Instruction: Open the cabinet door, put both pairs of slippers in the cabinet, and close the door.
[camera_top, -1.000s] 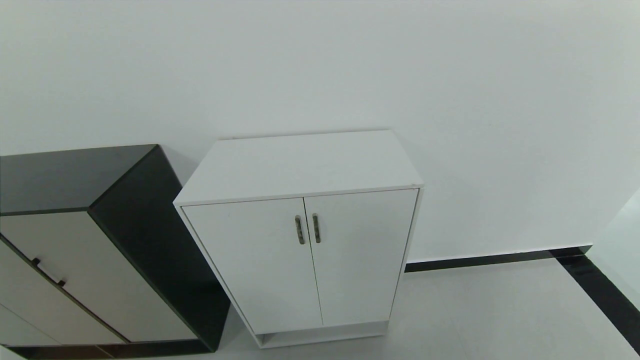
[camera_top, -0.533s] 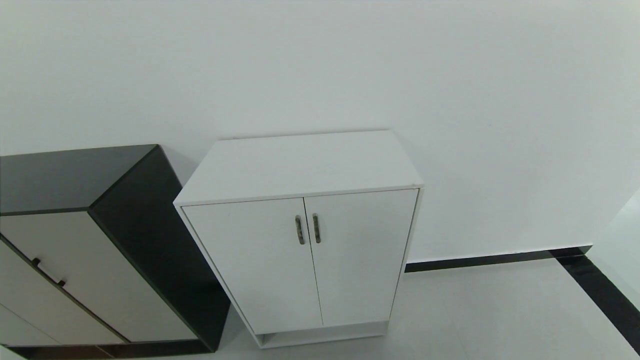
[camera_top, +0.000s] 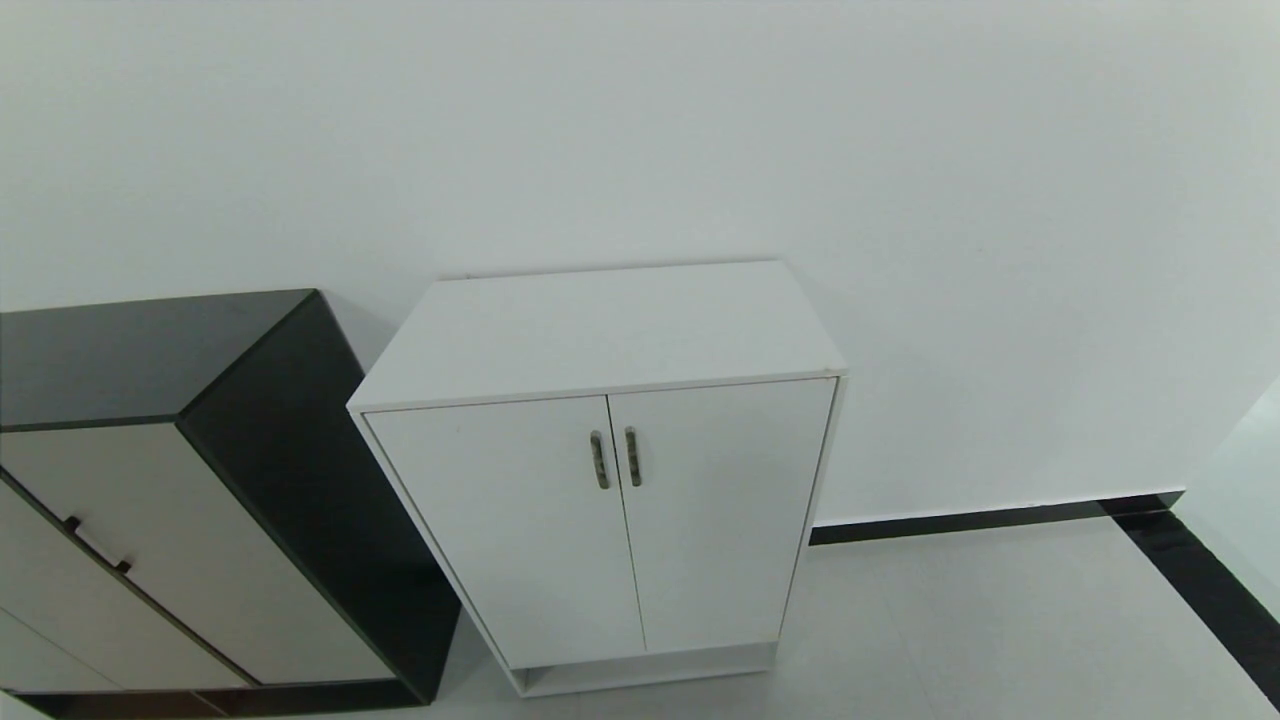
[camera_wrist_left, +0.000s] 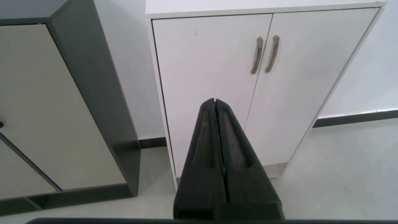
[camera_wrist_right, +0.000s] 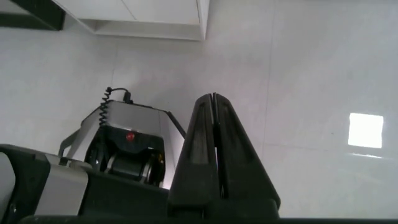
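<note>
The cabinet (camera_top: 600, 330) is a white two-door unit standing on the floor with its back to the wall. Both doors, left door (camera_top: 510, 520) and right door (camera_top: 720, 500), are fully shut and meet flush at the centre seam. The two vertical bar handles (camera_top: 598, 460) flank that seam, just beside each other. Below the doors, a shallow open recess (camera_top: 640, 672) runs along the base of the cabinet.

Task status (judgement): with both doors shut, the cabinet interior is hidden, and whether any slippers are inside cannot be told. The shut state fits either an unstarted or a completed task. If unstarted, every step is left: door opening, two placements, door closing.

The left gripper (camera_wrist_left: 215, 102) is held in front of the cabinet, well apart from it, pointing toward the lower part of the left door. Its fingers are pressed together and hold nothing. The right gripper (camera_wrist_right: 214, 96) is also well apart from the cabinet, aimed down at the floor in front of it, fingers pressed together, holding nothing.

Surroundings: a dark-sided cabinet (camera_top: 300, 480) with pale fronts stands just beside the cabinet, on the robot's left of it. The floor (camera_top: 950, 620) is pale, glossy tile. The wall (camera_top: 700, 130) behind the cabinet is plain white. A black skirting strip (camera_top: 980, 520) runs along the wall foot on the cabinet's right.
</note>
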